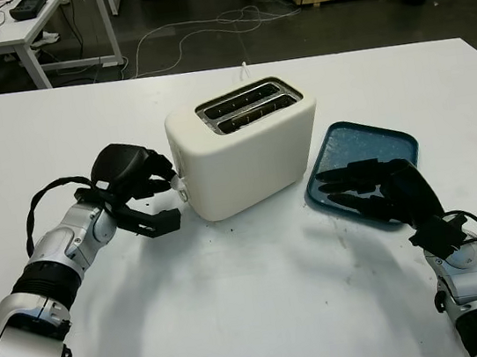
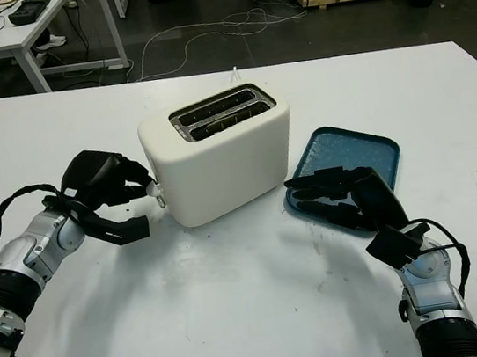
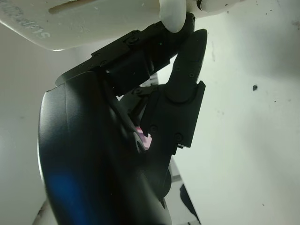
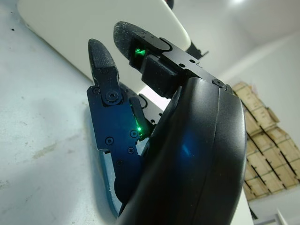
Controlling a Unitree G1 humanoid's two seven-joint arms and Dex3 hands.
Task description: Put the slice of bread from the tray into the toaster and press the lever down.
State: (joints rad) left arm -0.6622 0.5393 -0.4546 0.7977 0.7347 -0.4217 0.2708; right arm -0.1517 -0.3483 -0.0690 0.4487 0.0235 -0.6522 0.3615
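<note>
- One cream toaster [image 1: 247, 146] stands mid-table on the white table [image 1: 258, 318], its long axis running from near-left to far-right.
- Its two slots [image 1: 249, 106] lie side by side along that same axis; they look dark inside, and whether a slice sits in them cannot be told.
- The single lever [image 1: 181, 185] sticks out of the toaster's left end face, low down.
- The left hand [image 1: 138, 192] is at that end, fingers curled with one finger [image 3: 140, 56] pressed against the lever knob, and another finger reaching below it.
- One blue tray [image 1: 369, 156] lies just right of the toaster, tilted diagonally; no bread can be made out on its visible surface.
- The right hand [image 1: 378, 190] hovers over the tray's near edge, released and holding nothing.
- One white cable [image 1: 183, 40] trails across the floor behind the table.
</note>
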